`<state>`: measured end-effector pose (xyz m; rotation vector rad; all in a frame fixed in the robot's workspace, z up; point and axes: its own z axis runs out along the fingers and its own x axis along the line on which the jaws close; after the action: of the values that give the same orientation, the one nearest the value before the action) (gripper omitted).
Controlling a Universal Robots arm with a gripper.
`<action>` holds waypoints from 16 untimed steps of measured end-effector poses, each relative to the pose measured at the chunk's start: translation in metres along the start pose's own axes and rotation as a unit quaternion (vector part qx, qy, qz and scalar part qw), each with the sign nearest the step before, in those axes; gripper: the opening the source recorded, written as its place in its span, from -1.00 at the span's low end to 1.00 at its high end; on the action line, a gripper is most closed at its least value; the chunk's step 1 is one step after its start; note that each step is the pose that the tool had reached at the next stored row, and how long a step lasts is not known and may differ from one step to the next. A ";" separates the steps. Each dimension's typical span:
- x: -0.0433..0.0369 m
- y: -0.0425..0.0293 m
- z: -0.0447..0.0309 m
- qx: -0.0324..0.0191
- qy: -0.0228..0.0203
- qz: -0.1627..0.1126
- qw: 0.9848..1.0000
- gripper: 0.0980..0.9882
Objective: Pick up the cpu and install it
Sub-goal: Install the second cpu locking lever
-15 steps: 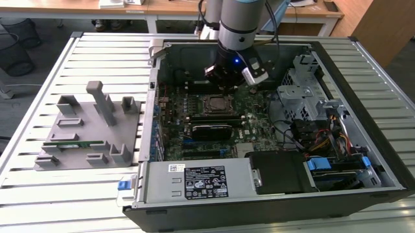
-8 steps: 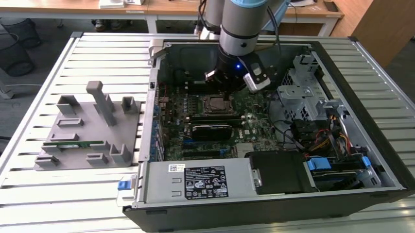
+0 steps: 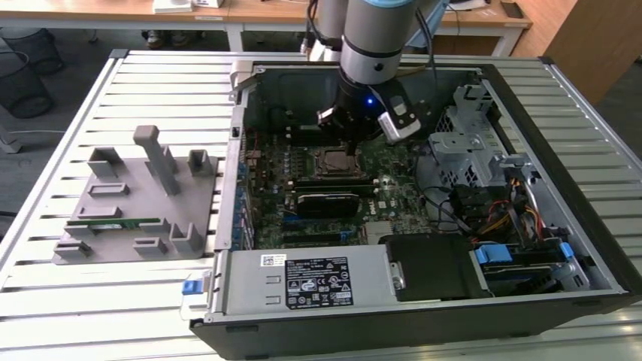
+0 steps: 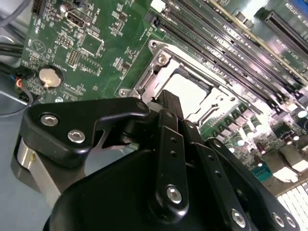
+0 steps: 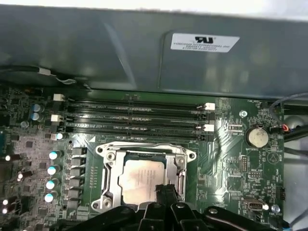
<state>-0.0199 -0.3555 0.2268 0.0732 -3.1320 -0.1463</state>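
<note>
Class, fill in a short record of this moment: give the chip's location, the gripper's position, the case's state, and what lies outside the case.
cpu: lying in the motherboard socket, silvery top facing up
gripper: directly above the socket, fingertips at the cpu's edge
computer case: lying open on the slatted table
outside the case: grey parts holder on the exterior view's left

One cpu, one socket, one coin cell, eight memory slots
</note>
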 end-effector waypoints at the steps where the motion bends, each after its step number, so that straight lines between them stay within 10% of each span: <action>1: 0.0000 0.0001 -0.0020 0.000 0.000 0.000 1.000 -0.98; 13: 0.0009 -0.0181 -0.0056 0.000 0.000 0.000 1.000 -0.98; 16: 0.0014 -0.0304 -0.0067 0.000 0.005 0.000 1.000 -0.98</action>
<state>-0.0199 -0.3865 0.2306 0.0722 -3.1211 -0.1463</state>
